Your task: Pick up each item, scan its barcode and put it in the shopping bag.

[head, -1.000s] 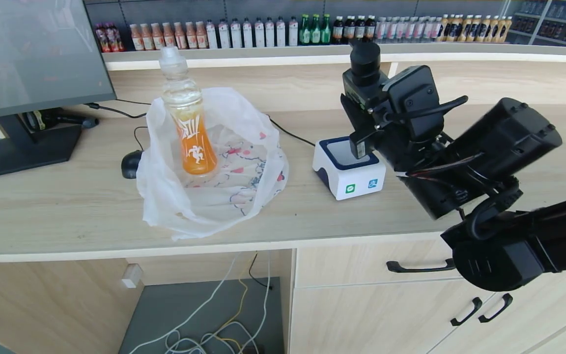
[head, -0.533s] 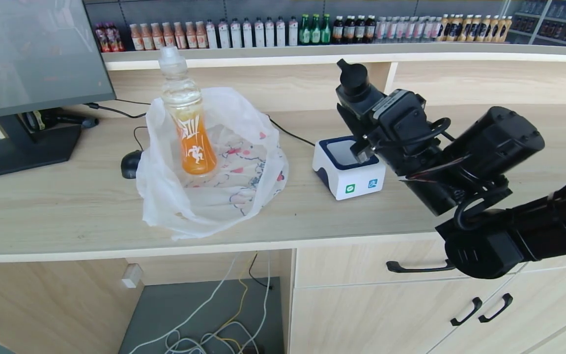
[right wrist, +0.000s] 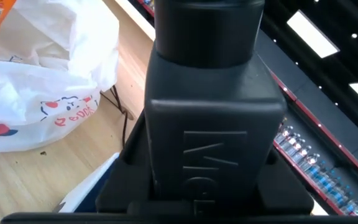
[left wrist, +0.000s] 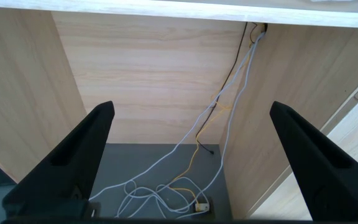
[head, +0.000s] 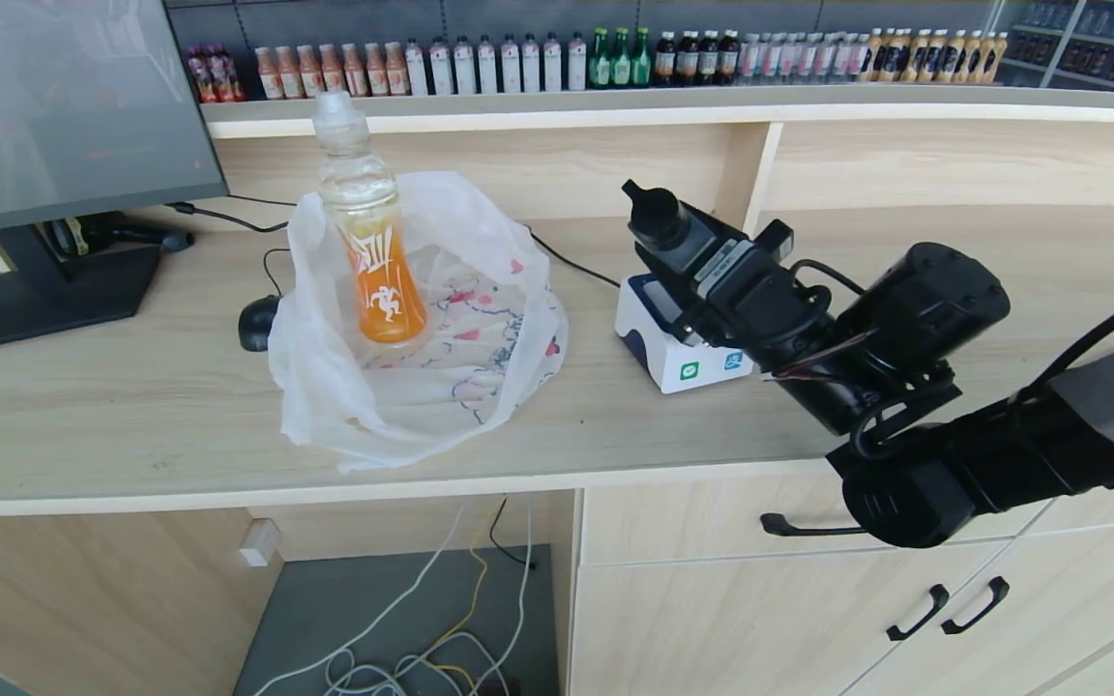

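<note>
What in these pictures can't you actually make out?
Barcode on the black plastic bottle: not facing either head or right wrist view.
Top window of the white scanner box: head view, mostly covered by that bottle and the right gripper.
Labels on the row of drink bottles on the back shelf: head view, too small.

This is looking like a shop's checkout: a long row of coloured drink bottles [head: 596,60] is lining the dark wall shelf behind, a large dark flat monitor on a black stand [head: 64,106] is standing on the pale wooden counter [head: 131,416], a small white box scanner with a dark blue top [head: 673,362] is sitting near a thin white printed plastic shopping bag [head: 480,290], and more stocked metal shelving [head: 1079,48] is showing at the far right.
</note>
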